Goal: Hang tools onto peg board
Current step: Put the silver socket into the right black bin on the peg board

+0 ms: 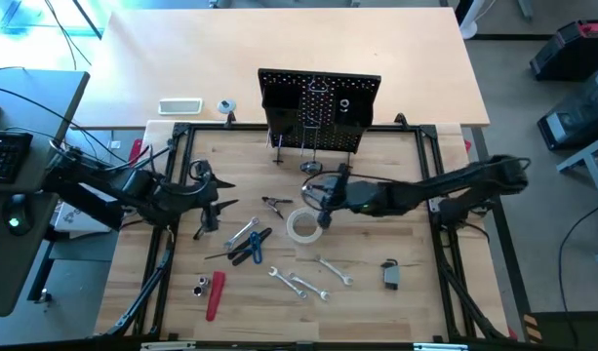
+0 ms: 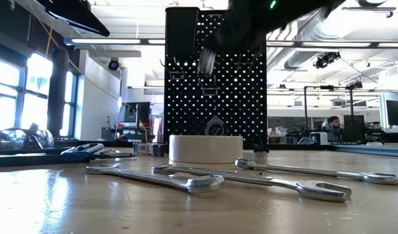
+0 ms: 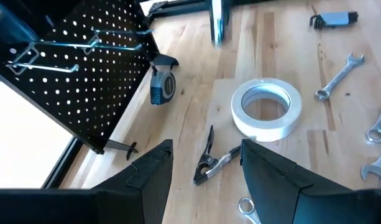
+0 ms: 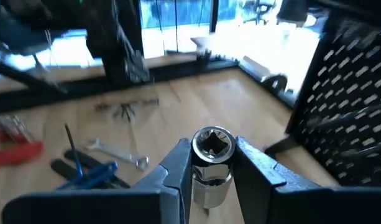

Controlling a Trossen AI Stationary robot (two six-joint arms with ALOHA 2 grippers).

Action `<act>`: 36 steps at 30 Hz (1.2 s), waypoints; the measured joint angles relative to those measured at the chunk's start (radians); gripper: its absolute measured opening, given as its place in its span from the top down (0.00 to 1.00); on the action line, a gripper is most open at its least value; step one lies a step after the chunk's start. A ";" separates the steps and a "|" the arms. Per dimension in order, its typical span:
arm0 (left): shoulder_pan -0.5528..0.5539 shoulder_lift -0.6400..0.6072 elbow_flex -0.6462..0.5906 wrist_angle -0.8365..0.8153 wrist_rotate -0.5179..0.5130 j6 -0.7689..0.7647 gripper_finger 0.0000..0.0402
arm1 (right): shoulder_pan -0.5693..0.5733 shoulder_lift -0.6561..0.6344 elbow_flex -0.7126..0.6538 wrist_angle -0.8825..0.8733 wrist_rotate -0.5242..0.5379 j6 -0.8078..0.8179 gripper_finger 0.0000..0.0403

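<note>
A: What stands largest, and how many?
B: One peg board (image 1: 320, 110), black, perforated, upright at the table's (image 1: 416, 263) far edge, carrying wire hooks.

A: The arms?
B: Two. The right gripper (image 4: 210, 163) is clenched on a silver socket (image 4: 210, 163) before the board; the left gripper (image 3: 206, 163) hangs released above small black pliers (image 3: 209, 163).

A: Loose tools?
B: One white tape roll (image 1: 302, 225), four silver wrenches (image 1: 303, 281), one blue-handled pliers (image 1: 252, 247), one red-handled tool (image 1: 214, 295), one tape measure (image 3: 161, 88). No writing is legible.
</note>
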 joint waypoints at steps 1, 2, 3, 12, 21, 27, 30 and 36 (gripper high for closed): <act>0.000 0.008 0.000 0.000 -0.001 0.000 0.55 | 0.004 -0.035 0.000 -0.012 0.009 -0.006 0.80; 0.000 0.016 0.000 0.001 -0.002 0.000 0.55 | 0.009 -0.069 0.000 -0.026 0.020 -0.018 0.80; 0.000 0.024 0.000 0.000 -0.003 0.000 0.55 | 0.012 -0.103 0.000 -0.039 0.030 -0.029 0.80; 0.000 0.084 0.000 0.038 -0.004 0.000 0.55 | 0.014 -0.255 0.167 -0.268 0.057 -0.130 0.80; 0.000 0.142 0.000 0.060 -0.004 0.009 0.55 | 0.007 -0.247 0.503 -0.590 0.148 -0.256 0.80; 0.002 0.167 0.000 0.086 -0.003 0.022 0.55 | -0.057 -0.239 0.661 -0.735 0.151 -0.264 0.80; 0.002 0.176 0.000 0.107 -0.003 0.028 0.55 | -0.107 -0.227 0.709 -0.797 0.151 -0.264 0.80; 0.002 0.187 0.000 0.115 0.007 0.028 0.55 | -0.233 -0.180 0.779 -0.887 0.077 -0.249 0.80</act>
